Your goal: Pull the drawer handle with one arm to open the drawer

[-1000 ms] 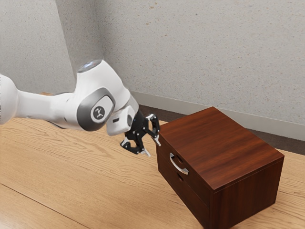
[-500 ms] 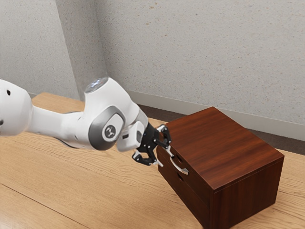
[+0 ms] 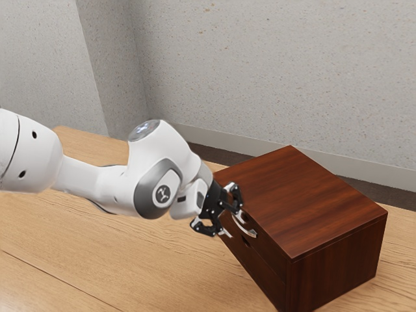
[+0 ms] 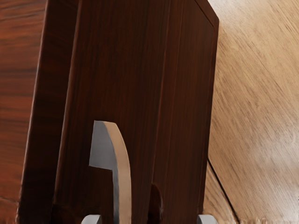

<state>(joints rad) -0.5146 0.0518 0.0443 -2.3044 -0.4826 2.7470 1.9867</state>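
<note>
A dark wooden cabinet (image 3: 305, 214) with two drawers stands on the table at the exterior view's right. The upper drawer front (image 3: 250, 242) carries a curved silver handle (image 3: 244, 224) and sits flush with the cabinet. My black gripper (image 3: 229, 216) is right at that handle's near end, its fingers apart around it, open. In the wrist view the silver handle (image 4: 117, 172) rises straight ahead of the hand against the dark drawer front (image 4: 140, 102), with two pale fingertips (image 4: 91, 218) at the lower edge on either side of it.
The light wooden table (image 3: 97, 260) stretches out to the exterior view's left and front of the cabinet. A grey speckled wall (image 3: 273, 71) with a pale baseboard runs behind. My white arm (image 3: 97, 175) reaches in from the left.
My arm has moved toward the exterior view's right and slightly down, bringing the gripper from clear of the cabinet up to the upper drawer's handle. The drawer has not moved.
</note>
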